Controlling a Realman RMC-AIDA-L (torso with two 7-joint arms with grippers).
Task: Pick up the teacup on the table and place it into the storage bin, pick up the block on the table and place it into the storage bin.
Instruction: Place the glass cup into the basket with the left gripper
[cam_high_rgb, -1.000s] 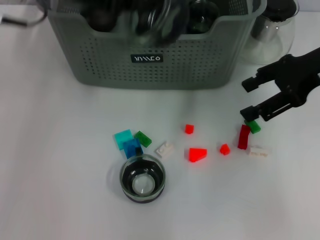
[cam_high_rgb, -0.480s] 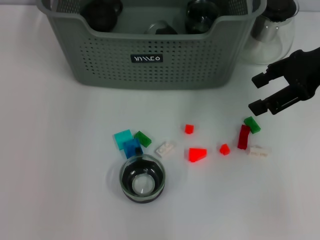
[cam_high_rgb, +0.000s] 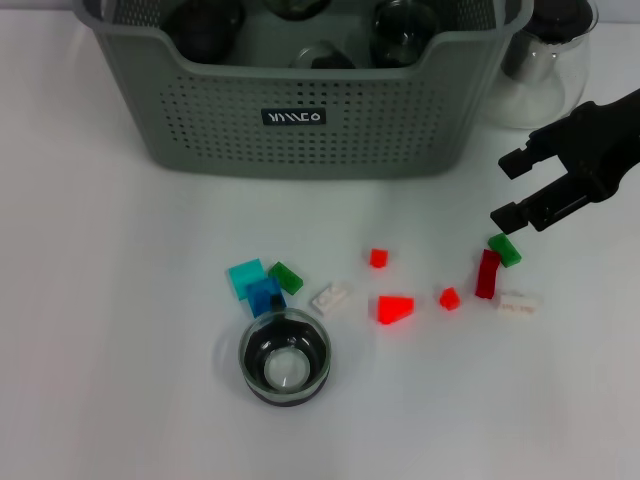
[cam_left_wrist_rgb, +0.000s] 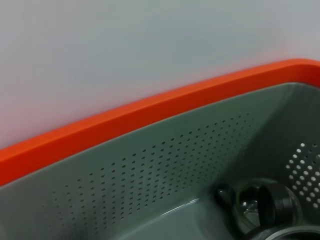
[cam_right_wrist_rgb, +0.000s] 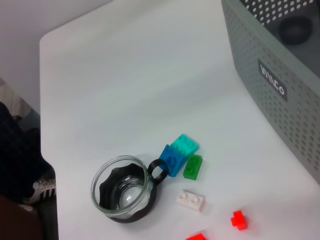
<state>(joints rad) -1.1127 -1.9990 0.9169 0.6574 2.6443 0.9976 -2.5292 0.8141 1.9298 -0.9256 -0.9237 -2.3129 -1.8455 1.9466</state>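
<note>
The white table (cam_high_rgb: 100, 300) runs bare along its left side and front, with the grey-green storage bin (cam_high_rgb: 300, 110) at the back already holding dark teacups, and a clear glass teapot (cam_high_rgb: 545, 60) just beside its right corner. A glass teacup (cam_high_rgb: 285, 357) stands upright near the front, its handle touching a blue block (cam_high_rgb: 264, 295) in a small cluster with a teal block (cam_high_rgb: 245, 274), a green block (cam_high_rgb: 286, 277) and a white block (cam_high_rgb: 329, 297). On the right, the right gripper (cam_high_rgb: 512, 187) hangs with its fingers spread apart and holding nothing, just above a small green block (cam_high_rgb: 505, 249) leaning on a dark red block (cam_high_rgb: 487, 274), while the left gripper is out of sight.
</note>
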